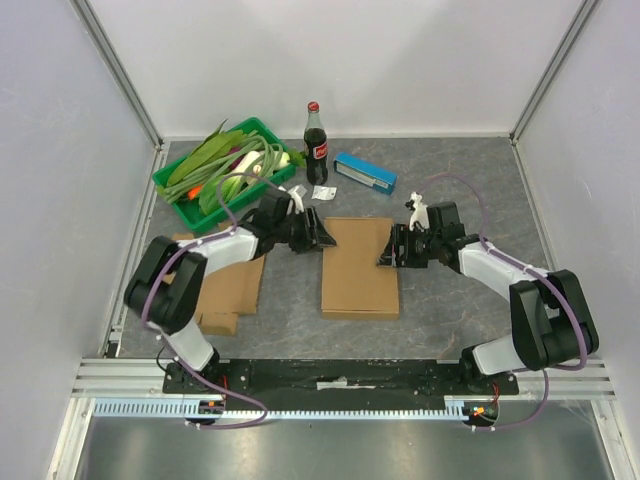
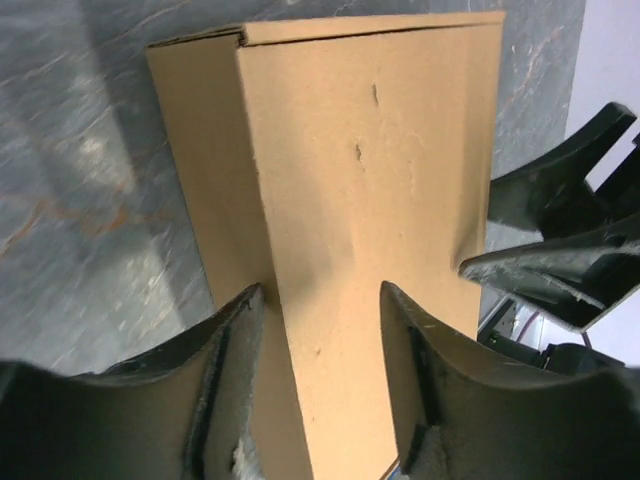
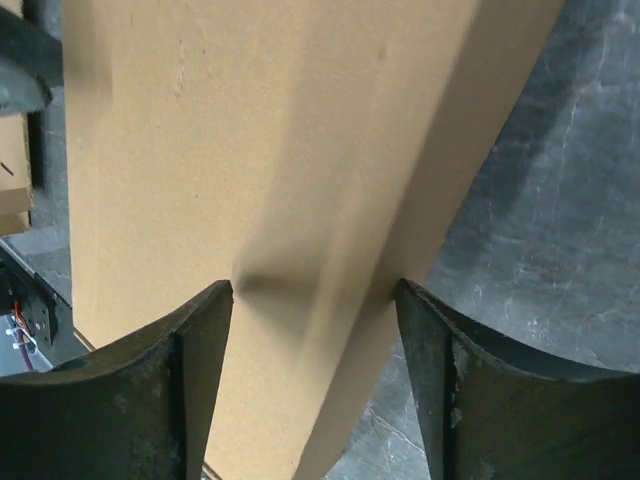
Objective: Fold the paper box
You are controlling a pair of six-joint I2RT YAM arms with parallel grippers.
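Note:
The closed brown paper box (image 1: 360, 268) lies in the middle of the table. In the left wrist view the box (image 2: 370, 180) shows a lit top panel and a darker panel along its left. My left gripper (image 1: 325, 236) is open at the box's far left edge, and its fingers (image 2: 225, 390) straddle the cardboard. My right gripper (image 1: 388, 250) is open at the far right edge. Its fingers (image 3: 450, 390) straddle the box (image 3: 280, 150), and a dent shows by the left fingertip. The right gripper also shows in the left wrist view (image 2: 560, 260).
A green basket (image 1: 172, 205) of vegetables stands at the back left. A cola bottle (image 1: 316, 145), a blue packet (image 1: 364, 173) and a small white tag (image 1: 322, 192) lie behind the box. Some flat cardboard (image 1: 232, 290) lies under the left arm.

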